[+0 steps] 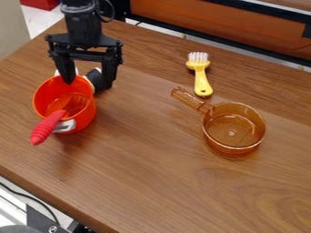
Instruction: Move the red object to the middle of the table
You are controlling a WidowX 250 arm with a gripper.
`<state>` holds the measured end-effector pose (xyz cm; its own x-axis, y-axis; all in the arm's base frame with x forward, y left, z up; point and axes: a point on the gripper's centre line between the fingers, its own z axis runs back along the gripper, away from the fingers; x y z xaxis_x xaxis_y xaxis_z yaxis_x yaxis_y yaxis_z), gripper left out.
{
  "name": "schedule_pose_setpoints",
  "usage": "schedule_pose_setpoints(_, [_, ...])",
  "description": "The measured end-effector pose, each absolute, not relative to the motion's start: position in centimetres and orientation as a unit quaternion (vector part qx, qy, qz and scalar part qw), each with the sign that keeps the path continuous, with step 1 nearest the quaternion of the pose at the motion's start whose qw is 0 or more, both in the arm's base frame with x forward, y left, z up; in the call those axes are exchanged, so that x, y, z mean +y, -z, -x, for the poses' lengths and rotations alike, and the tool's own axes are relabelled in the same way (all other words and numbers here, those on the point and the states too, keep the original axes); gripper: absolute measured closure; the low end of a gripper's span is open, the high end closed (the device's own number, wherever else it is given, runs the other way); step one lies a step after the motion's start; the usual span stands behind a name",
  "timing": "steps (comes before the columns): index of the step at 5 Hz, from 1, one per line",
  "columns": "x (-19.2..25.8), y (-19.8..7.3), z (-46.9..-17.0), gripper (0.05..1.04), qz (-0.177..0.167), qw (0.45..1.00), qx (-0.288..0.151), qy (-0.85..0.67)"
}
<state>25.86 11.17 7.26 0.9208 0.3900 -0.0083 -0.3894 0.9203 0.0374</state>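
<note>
The gripper (86,82) is at the upper left, its fingers spread over the far rim of a red-orange pot (87,112). One finger comes down at the inner side of the rim, the other outside it to the right, next to a black and white part by the pot. The fingers stand apart, and whether either touches the pot I cannot tell. A utensil with a red handle (45,129) leans in the pot, its handle sticking out over the near rim.
A transparent amber saucepan (261,129) stands on the right of the wooden table (146,182), its handle pointing to the upper left. Behind that handle lies a yellow brush (202,82) with white bristles. The table's front edge runs diagonally at the lower left.
</note>
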Motion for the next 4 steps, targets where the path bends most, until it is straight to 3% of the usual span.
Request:
schedule_pose_setpoints(3, [10.6,-4.8,-26.3,0.085,-0.023,0.973,-0.007,-0.228])
schedule_pose_setpoints(4, [10.0,-3.5,-26.6,0.130,-0.001,0.972,-0.007,-0.235])
